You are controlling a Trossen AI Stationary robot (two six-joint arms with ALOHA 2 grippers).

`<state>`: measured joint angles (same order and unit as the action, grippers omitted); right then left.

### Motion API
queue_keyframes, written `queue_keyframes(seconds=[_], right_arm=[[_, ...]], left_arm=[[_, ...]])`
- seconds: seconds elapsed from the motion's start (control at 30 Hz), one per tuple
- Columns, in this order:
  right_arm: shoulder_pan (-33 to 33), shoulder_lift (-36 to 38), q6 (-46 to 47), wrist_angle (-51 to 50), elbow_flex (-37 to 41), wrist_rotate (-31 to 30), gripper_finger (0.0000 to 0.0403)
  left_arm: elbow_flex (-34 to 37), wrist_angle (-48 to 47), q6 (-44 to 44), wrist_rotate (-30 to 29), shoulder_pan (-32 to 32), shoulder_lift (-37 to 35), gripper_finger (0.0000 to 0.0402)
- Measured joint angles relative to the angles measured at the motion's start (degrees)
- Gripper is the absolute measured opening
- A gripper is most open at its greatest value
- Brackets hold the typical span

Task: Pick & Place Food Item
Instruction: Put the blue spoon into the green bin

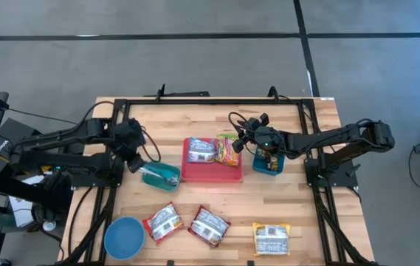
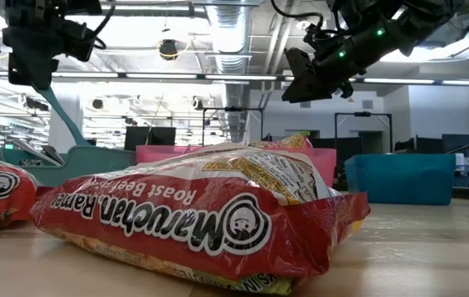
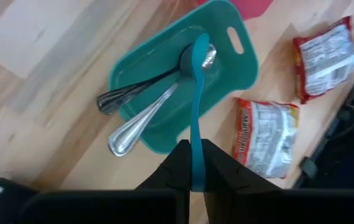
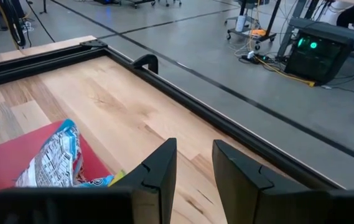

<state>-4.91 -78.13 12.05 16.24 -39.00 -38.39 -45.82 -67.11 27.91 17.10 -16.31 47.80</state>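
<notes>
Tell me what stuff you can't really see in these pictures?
- Blue bin, high view: the right gripper and its arm cover part of it, so its contents are partly hidden.
- Teal tray, low view: only its side shows, the cutlery inside is hidden except for the handles.
- Ramen packet, low view: it blocks most of the red tray behind it.
- Teal spoon, left wrist view: its handle end disappears between the left gripper fingers.
</notes>
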Motion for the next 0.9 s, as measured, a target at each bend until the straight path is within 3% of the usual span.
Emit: queue_keyframes(seconds=[0.7,0.9], right_arm=[[0.00,0.00,0.04,-0.42,-0.01,1.05,0.0098],[0.00,0.00,0.04,-0.42,0.00,1.04,0.0098]], left_arm=[[0.00,-0.38,-8.40,5.86,-9.88,9.80,0.0015],[0.00,-0.59,-9.69,5.79,-11.56,10.08,0.0049]])
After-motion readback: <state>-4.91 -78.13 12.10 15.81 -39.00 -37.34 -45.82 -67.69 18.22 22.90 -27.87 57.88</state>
